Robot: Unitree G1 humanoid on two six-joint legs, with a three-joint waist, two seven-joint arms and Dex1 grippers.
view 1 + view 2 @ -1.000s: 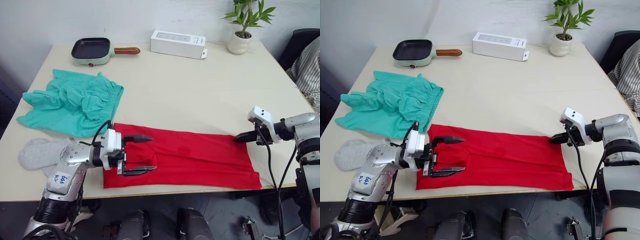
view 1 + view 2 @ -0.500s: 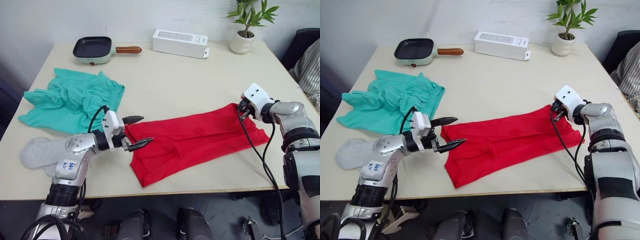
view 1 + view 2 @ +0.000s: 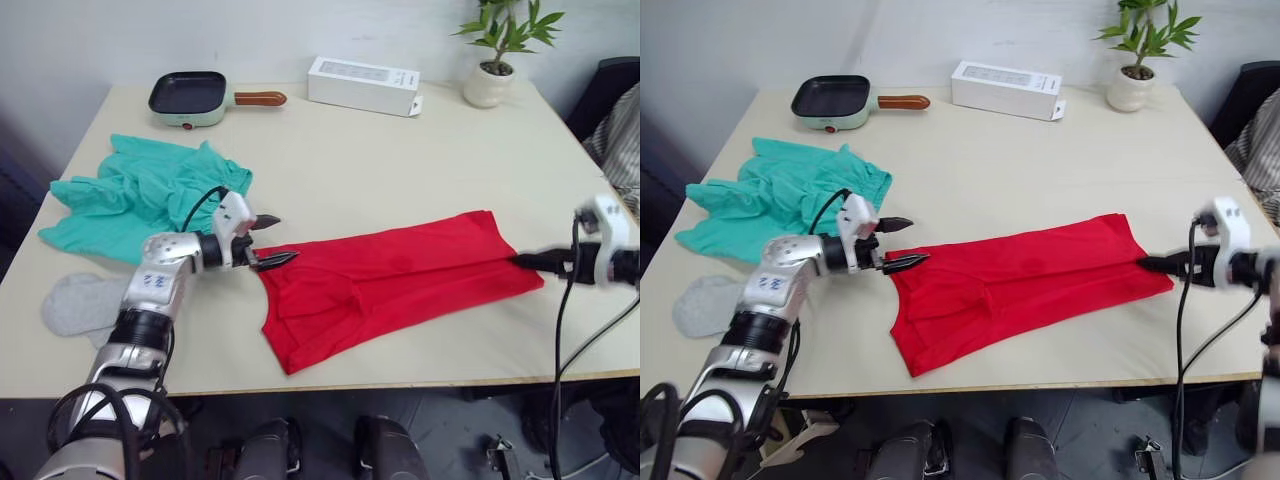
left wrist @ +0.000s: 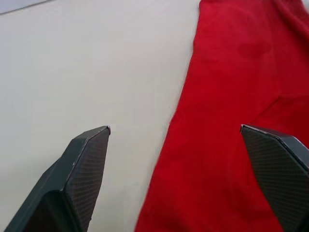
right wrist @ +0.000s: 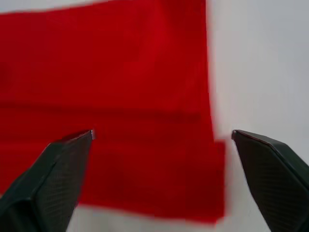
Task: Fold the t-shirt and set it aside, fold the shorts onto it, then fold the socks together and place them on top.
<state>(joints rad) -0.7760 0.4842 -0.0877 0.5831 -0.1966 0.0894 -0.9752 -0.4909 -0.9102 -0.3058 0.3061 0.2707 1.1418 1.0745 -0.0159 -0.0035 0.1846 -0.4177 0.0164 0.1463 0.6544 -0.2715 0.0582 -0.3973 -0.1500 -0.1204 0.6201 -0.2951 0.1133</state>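
Both my grippers are open at the two ends of the t-shirt point(image 3: 1020, 285): my left gripper point(image 3: 897, 245) is spread wide at the end near the shorts point(image 3: 780, 195), and my right gripper point(image 3: 1152, 265) looks spread too, at the other end. Now the t-shirt lies as a long folded strip beside the shorts, turned a bit crooked. I think it needs folding end to end next, and the socks point(image 3: 705, 303) wait just in front of the shorts.

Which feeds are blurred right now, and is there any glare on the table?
Right wrist view: motion-smeared, the t-shirt edge streaked. Left wrist view: softer, but the shirt's hem against the table reads fine. Left and right eye views: even lighting, no glare; the right gripper is a little smeared.
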